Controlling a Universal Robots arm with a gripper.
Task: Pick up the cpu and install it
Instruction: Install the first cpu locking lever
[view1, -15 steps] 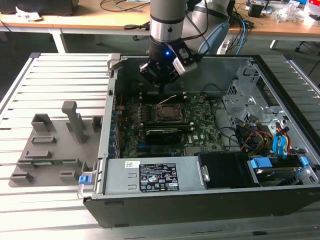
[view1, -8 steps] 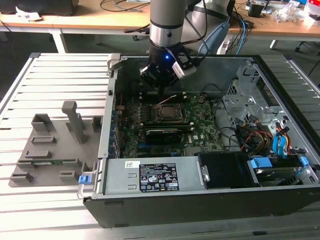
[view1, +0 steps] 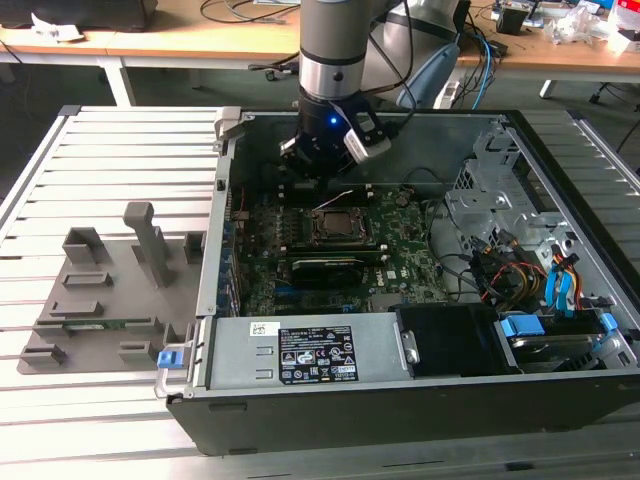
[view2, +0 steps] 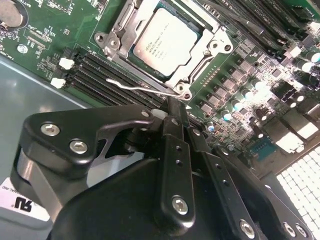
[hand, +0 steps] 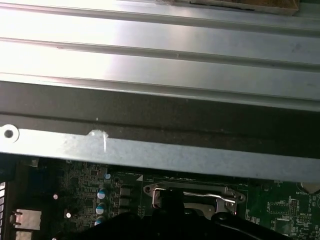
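Observation:
The cpu (view2: 165, 42), a pale silvery square chip, lies flat inside the metal-rimmed socket frame (view2: 197, 67) on the green motherboard. My gripper (view2: 171, 111) hangs just off one corner of the socket, beside its thin wire lever (view2: 131, 85), with the black fingers drawn together on nothing. In the exterior view my gripper (view1: 318, 168) sits inside the open computer case (view1: 215, 250), just behind the socket (view1: 340, 228). The first wrist view shows the socket's frame (hand: 195, 194) below the case wall (hand: 150, 155).
A grey fixture plate (view1: 100, 290) with upright holders lies at the exterior view's left, outside the case. Inside the case are a power supply (view1: 310, 350) at the front, a drive cage (view1: 490, 200) and bundled cables (view1: 520, 280). Memory slots (view2: 100, 70) run beside the socket.

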